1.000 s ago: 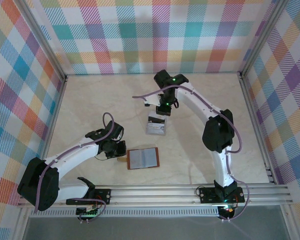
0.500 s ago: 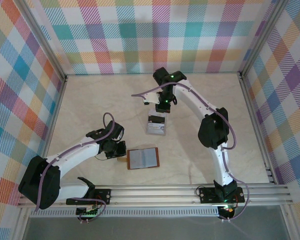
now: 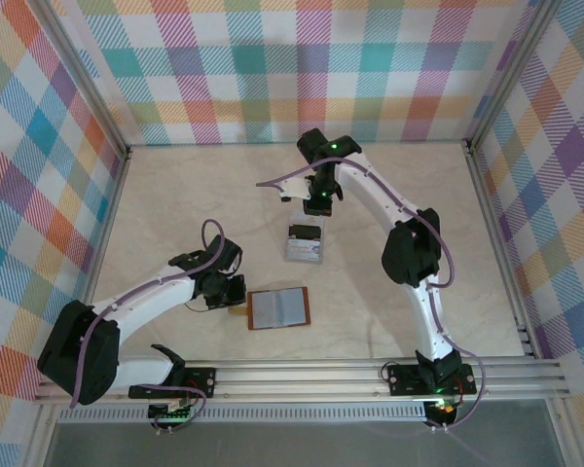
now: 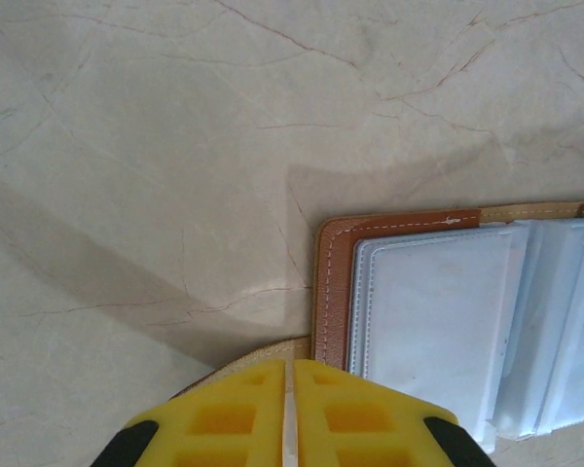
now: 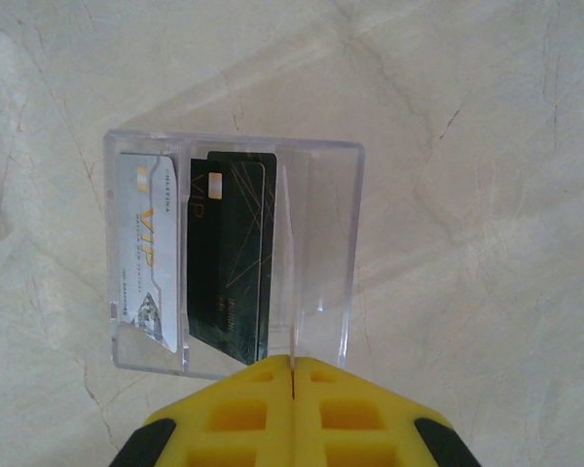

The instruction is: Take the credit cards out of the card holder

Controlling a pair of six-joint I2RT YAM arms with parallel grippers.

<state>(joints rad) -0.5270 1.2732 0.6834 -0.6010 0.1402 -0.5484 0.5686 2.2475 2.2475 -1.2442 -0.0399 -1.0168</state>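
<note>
The card holder (image 3: 278, 307) lies open on the table, its brown leather rim (image 4: 336, 282) framing grey-blue pockets. My left gripper (image 3: 236, 295) is at its left edge, its yellow fingers (image 4: 234, 418) shut on the holder's tan tab (image 4: 263, 352). A pale insert fills the nearest pocket; I cannot tell whether it is a card. Behind the holder, a clear plastic box (image 3: 304, 243) holds credit cards: a white one (image 5: 146, 253) and black ones (image 5: 229, 258) stand in its slots. My right gripper (image 3: 317, 206) hangs shut just behind the box, holding nothing (image 5: 292, 375).
Checked walls with metal rails (image 3: 127, 156) enclose the marbled tabletop (image 3: 175, 204). The right arm's elbow (image 3: 409, 255) stands over the table's right half. A purple cable (image 3: 277, 183) loops off the right wrist. Bare table lies to the left and far right.
My right gripper has drawn back from over the clear box toward the far wall, leaving the cards in it. The left gripper and the holder have not moved.
</note>
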